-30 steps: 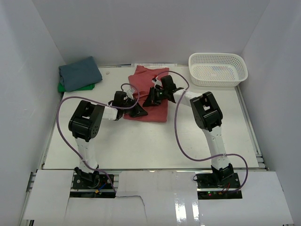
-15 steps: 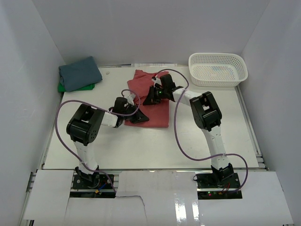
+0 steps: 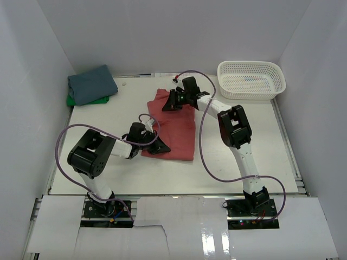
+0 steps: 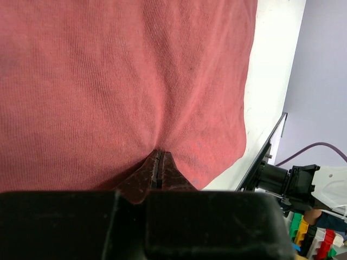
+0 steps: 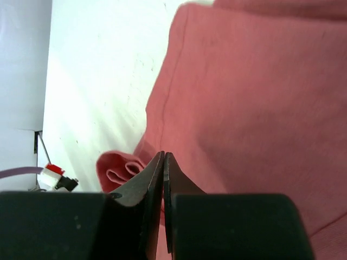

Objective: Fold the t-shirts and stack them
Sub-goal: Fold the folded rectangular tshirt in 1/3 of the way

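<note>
The coral-red t-shirt (image 3: 181,129) lies partly folded in the middle of the table. My left gripper (image 3: 160,148) is shut near the middle of its near edge; in the left wrist view the cloth (image 4: 135,81) puckers around the closed tips of the gripper (image 4: 159,156). My right gripper (image 3: 167,105) is shut on the shirt's far left edge; in the right wrist view a bunched fold (image 5: 116,170) sits beside the closed tips of the gripper (image 5: 164,157). The slate-blue t-shirt (image 3: 92,83) lies folded on the bright green one (image 3: 72,101) at the far left corner.
A white mesh basket (image 3: 251,79) stands at the far right. White walls close in the table (image 3: 238,146) on three sides. Purple cables loop from both arms over the table.
My left gripper has moved nearer and my right gripper farther away, each holding the red shirt. The shirt is drawn out longer between them.
</note>
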Robot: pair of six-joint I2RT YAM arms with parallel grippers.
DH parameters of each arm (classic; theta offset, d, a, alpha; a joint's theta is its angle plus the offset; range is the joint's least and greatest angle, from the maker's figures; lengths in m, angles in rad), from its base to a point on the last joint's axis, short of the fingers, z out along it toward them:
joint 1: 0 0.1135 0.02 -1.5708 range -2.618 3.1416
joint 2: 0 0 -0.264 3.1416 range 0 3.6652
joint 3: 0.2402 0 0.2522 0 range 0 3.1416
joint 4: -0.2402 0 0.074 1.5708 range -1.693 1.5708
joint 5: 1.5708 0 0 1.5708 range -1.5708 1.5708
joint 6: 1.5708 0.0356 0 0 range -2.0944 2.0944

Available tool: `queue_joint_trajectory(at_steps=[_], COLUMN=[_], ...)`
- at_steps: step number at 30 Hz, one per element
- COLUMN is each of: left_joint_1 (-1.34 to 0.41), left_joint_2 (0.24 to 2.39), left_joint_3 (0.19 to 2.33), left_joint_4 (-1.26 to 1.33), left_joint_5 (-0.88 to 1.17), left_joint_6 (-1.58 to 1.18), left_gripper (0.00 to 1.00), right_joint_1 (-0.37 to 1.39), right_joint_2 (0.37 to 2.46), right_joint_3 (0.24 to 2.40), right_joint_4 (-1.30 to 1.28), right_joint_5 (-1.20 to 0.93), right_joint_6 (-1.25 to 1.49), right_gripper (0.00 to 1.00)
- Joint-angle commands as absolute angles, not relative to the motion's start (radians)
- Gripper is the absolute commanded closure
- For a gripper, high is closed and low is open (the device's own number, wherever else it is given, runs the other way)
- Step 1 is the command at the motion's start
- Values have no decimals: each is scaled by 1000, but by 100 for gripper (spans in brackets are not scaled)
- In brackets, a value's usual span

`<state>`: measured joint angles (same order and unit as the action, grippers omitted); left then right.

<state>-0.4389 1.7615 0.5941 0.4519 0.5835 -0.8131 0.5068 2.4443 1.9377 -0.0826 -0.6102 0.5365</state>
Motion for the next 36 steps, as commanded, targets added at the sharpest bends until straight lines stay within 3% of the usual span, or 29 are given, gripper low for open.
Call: queue_joint_trajectory(at_steps=[1,13,20,36], left_joint_1=[-449,-453,-456,-456], left_joint_2=[1729,1747,1749,1735], left_joint_3=[546,586,583,578], left_joint_4=[367,367,367,365], left_joint_5=[543,532,526,526], left_joint_6=[-796,-796,-798,-799], left_gripper=[100,100,100,100], right_joint_1=[497,525,564,609], right_joint_2=[2447,2108,2034,2154], right_joint_3=[2005,1531,1398,1466], right_joint_4=[-107,6,54,92], right_joint_5=[-633,-673,-680,-681], right_joint_6=[537,549,541,566], right_gripper=[92,92,92,92])
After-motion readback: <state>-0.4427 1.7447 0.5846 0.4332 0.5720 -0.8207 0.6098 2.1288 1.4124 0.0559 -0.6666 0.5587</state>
